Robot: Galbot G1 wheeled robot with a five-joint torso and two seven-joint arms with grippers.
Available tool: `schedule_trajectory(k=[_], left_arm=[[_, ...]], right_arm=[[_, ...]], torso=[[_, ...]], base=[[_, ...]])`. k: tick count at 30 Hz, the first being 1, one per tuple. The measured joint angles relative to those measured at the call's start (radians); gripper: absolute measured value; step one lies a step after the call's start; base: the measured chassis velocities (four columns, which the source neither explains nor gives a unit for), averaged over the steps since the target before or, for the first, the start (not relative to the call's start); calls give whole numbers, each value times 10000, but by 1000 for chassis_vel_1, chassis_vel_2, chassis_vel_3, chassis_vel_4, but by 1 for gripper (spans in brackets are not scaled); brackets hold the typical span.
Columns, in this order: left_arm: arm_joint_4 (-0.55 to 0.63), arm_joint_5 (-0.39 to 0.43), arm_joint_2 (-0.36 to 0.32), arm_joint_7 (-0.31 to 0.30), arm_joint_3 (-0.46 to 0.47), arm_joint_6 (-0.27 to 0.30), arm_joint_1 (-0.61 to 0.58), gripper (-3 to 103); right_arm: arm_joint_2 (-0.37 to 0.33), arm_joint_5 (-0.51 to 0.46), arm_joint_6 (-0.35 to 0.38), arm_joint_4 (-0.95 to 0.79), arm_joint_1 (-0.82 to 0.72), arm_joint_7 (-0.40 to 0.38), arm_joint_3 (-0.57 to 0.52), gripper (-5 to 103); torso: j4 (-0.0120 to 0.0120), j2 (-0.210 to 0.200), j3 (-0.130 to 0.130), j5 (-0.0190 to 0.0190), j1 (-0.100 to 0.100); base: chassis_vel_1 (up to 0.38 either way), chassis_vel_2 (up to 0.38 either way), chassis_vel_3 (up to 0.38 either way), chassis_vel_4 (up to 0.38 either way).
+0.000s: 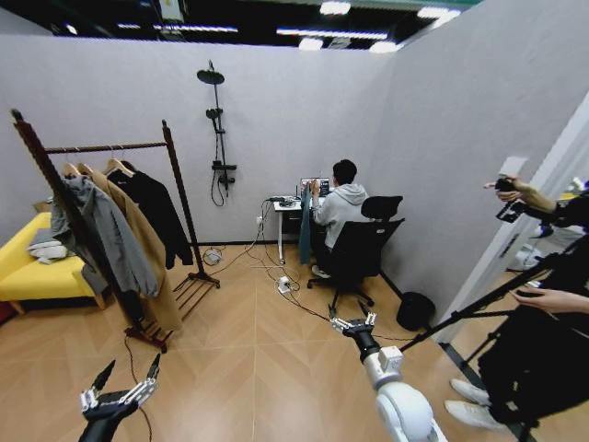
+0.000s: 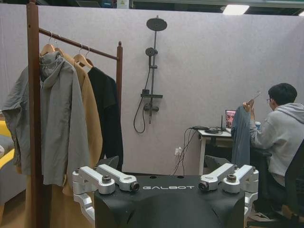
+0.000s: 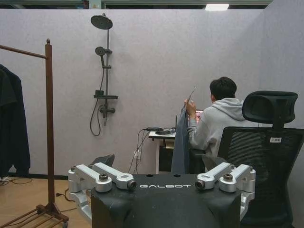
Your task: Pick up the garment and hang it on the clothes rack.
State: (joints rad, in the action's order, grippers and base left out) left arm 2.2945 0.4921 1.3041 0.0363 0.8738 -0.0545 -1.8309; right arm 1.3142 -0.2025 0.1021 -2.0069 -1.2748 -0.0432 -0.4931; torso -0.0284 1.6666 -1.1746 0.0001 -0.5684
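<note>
The clothes rack [image 1: 110, 147], dark red-brown wood with knob-topped posts, stands at the left of the room; its post also shows in the left wrist view [image 2: 33, 118] and the right wrist view [image 3: 48, 128]. The garment [image 1: 158, 216], blue-grey and on a hanger, is held up by a seated person at the desk; a black long-sleeved coat hangs on a hanger at the rack's far end [image 2: 107, 114] [image 3: 12, 123], beside a tan coat [image 1: 138, 249] and a grey hooded jacket [image 1: 106, 235]. My left gripper [image 1: 121, 385] [image 2: 161, 164] is held low in front of the rack, open and holding nothing. My right gripper [image 1: 354, 322] [image 3: 158, 161] points toward the desk, open and holding nothing.
A yellow sofa [image 1: 32, 272] sits behind the rack. A seated person [image 1: 340, 207] at a desk [image 1: 287, 207] holds up the blue-grey garment [image 1: 305, 226]. Cables and a power strip [image 1: 283, 284] lie on the floor. A black bin [image 1: 416, 310] and a tripod [image 1: 488, 304] stand right.
</note>
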Motion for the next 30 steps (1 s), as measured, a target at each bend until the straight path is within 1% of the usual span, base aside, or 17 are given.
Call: schedule_trajectory(k=[15, 25, 30], left_arm=[[0, 0, 0, 0, 0, 0, 0, 100], [0, 0, 0, 0, 0, 0, 1, 100], [0, 0, 0, 1, 0, 0, 1, 100]], right_arm=[[27, 209, 121, -467, -204, -195, 151, 100], [77, 190, 144, -589, -284, -303, 40, 100], [96, 45, 268, -582, -94, -278, -20, 100]], torso=[[2, -3, -2, -1, -5], [1, -3, -2, -1, -5], [0, -3, -2, -1, -4]], base=[[2, -3, -3, 2], [0, 0, 0, 0], [0, 0, 0, 0]])
